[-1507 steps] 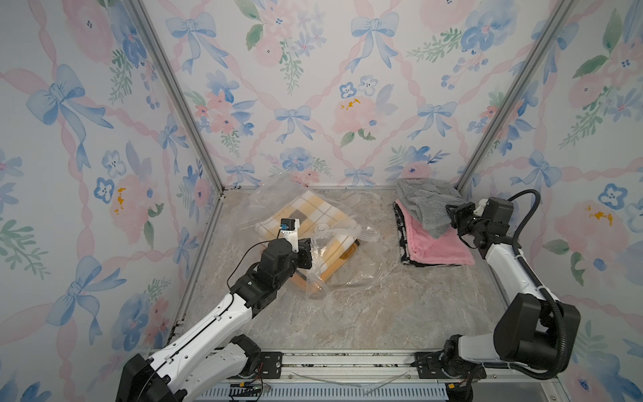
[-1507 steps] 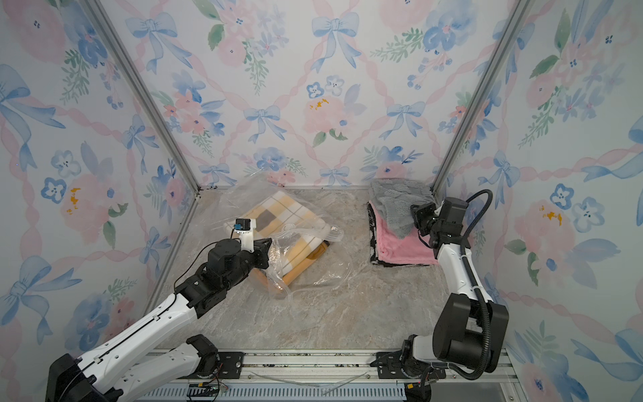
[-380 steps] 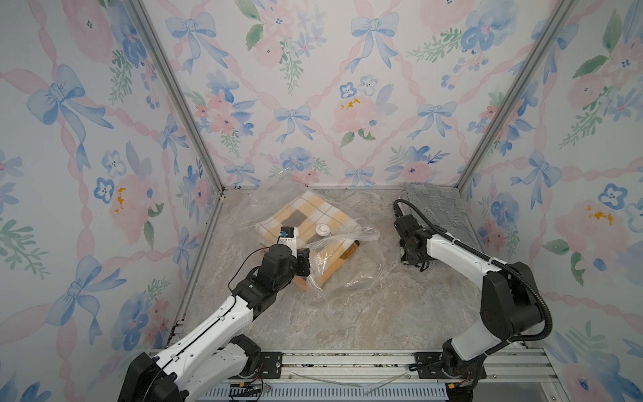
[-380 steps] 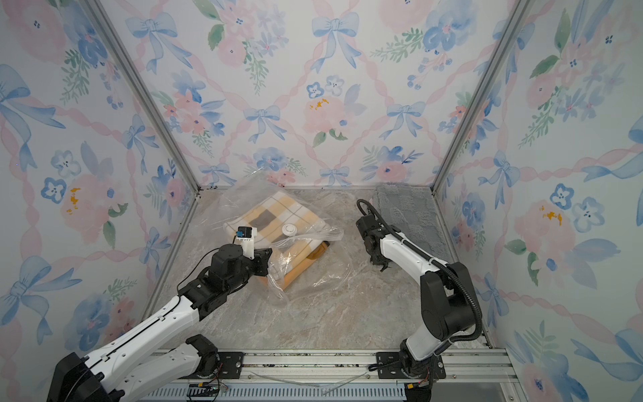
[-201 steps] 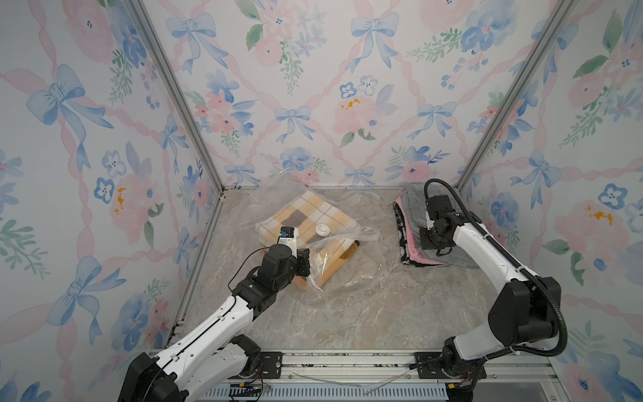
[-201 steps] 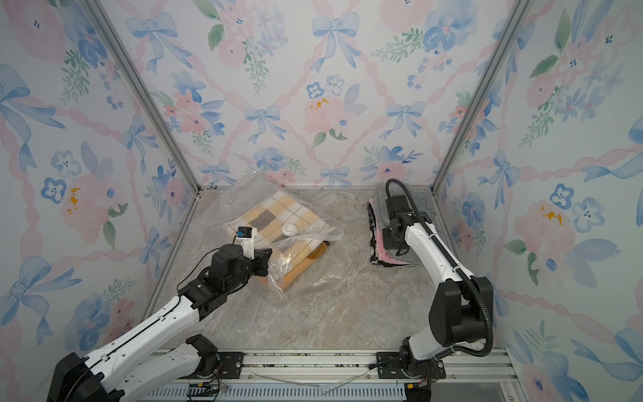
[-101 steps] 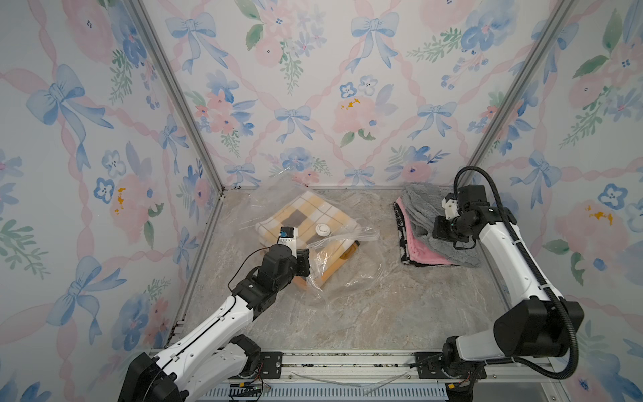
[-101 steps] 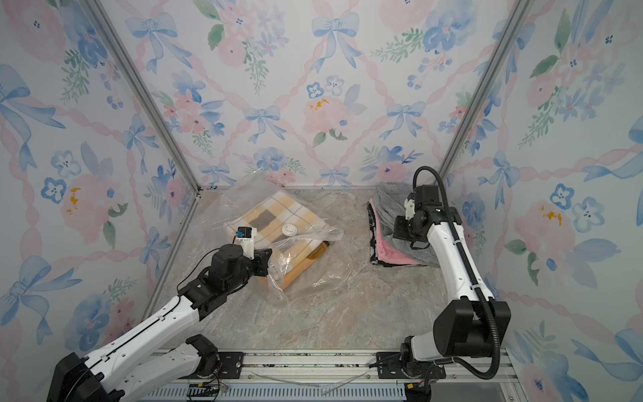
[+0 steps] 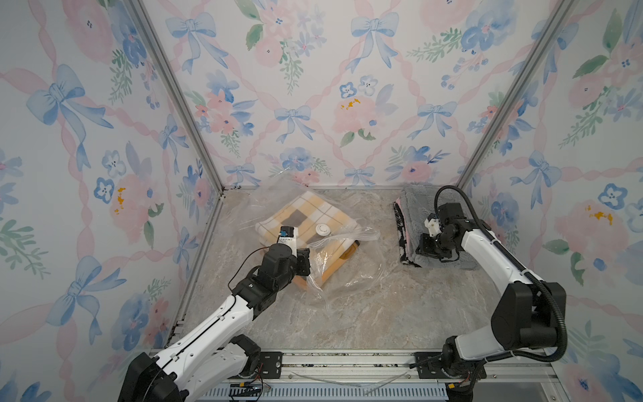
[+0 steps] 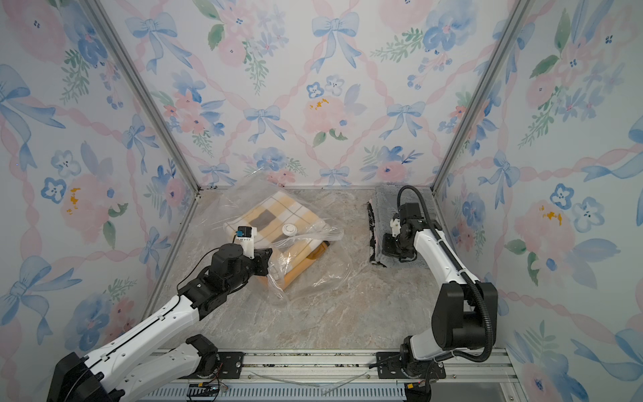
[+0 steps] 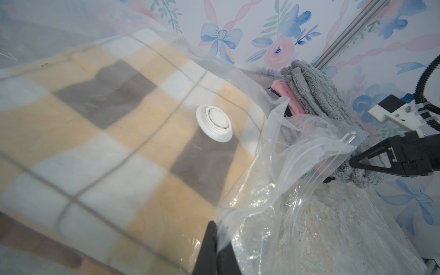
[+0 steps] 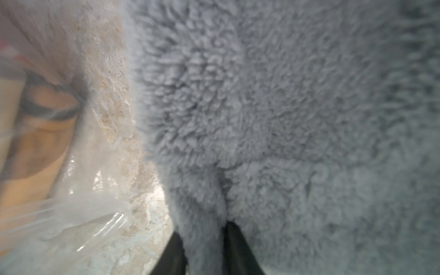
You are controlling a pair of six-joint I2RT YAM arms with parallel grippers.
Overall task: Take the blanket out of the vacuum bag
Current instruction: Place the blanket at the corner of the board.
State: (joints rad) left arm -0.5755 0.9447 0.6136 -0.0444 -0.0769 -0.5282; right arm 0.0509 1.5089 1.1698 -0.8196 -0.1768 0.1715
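Two white, black-jointed arms: left arm (image 9: 208,323) at seven o'clock, right arm (image 9: 487,249) at five. The left gripper (image 9: 306,273) and right gripper (image 9: 421,254) are black. A ribbed black hose (image 9: 537,283) follows the right arm; the left wrist mount (image 9: 288,236) seems blue-capped.

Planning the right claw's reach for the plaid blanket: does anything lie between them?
Yes: the vacuum bag's loose, crumpled mouth flap lies between the right claw and the plaid blanket, which sits under the clear plastic.
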